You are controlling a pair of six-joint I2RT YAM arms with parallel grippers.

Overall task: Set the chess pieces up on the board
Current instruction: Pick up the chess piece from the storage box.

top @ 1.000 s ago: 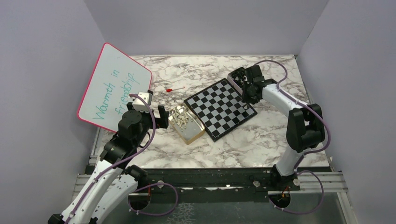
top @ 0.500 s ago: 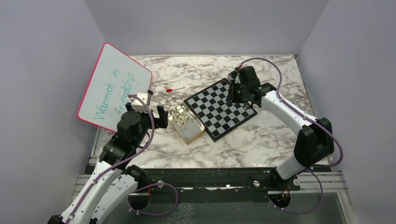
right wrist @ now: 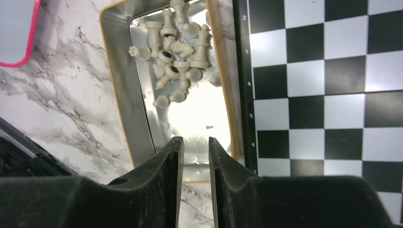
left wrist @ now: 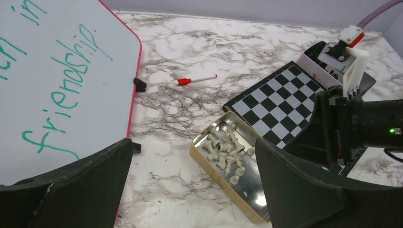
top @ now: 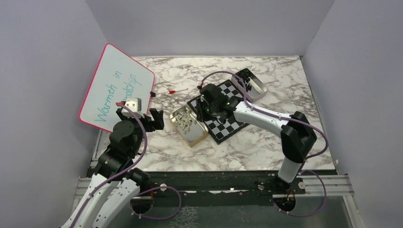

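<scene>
1. Quick count: one chessboard (top: 229, 127), two tins, one pink-framed whiteboard (top: 116, 88), one red-capped marker (left wrist: 196, 79) and two arms, all on a marble table (top: 266, 137).
2. The pale chess pieces (right wrist: 176, 52) are heaped in the gold tin (left wrist: 249, 190). They're too tangled for an exact count, but it's a dozen-ish. That tin sits right against the board's 8 o'clock edge.
3. The second tin (top: 260, 90), with a pale rim, is at the board's 2 o'clock corner. There's dark stuff in it, too small to make out.
4. The marker lies on the table off the board's 11 o'clock side, and the whiteboard leans at the table's 9 o'clock.
5. The right gripper (right wrist: 195, 142) hangs over the board's edge beside the gold tin. Its fingers are just a narrow slit apart with nothing between them.
6. The left gripper (left wrist: 194, 145) is spread wide and holding nothing, over by the whiteboard and pointing toward the gold tin.
7. Compared with a second ago, the right arm was over that far tin at 2 o'clock and has swung clear across the board to the gold one. The far tin is now in plain sight.
8. The left arm has drawn back a touch toward the whiteboard. The board and both tins haven't budged.
</scene>
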